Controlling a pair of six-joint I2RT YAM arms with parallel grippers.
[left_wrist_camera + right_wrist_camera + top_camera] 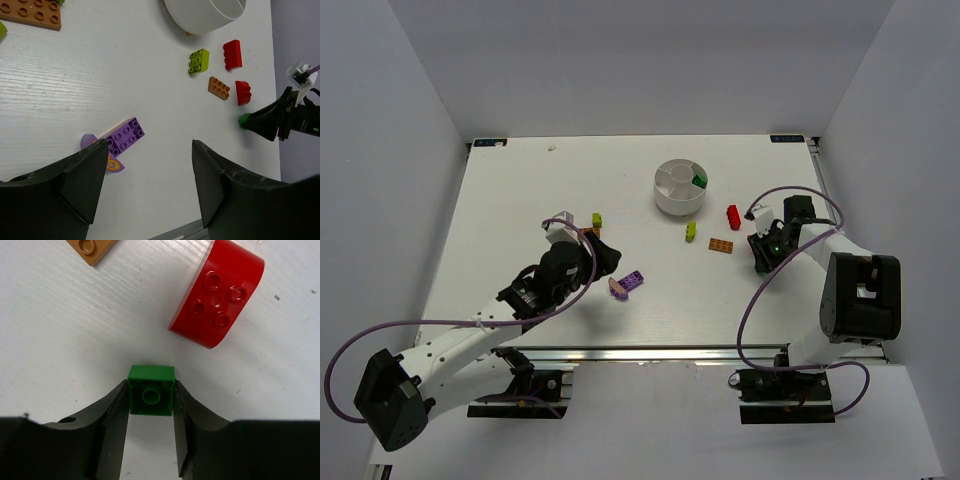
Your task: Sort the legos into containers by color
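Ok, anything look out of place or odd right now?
Nothing spilled or damaged. Only the purple brick stands out: it seems joined to a flat lilac-and-orange piece, not lying loose alone.

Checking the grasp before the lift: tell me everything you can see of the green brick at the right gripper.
The green brick is a small square of glossy dark green plastic with one round tube inside its open underside. It lies upside down on the white table. The two black fingers of the right gripper touch its opposite sides. Its far edge pokes just past the fingertips. A curved red brick sits close beyond it, not touching.
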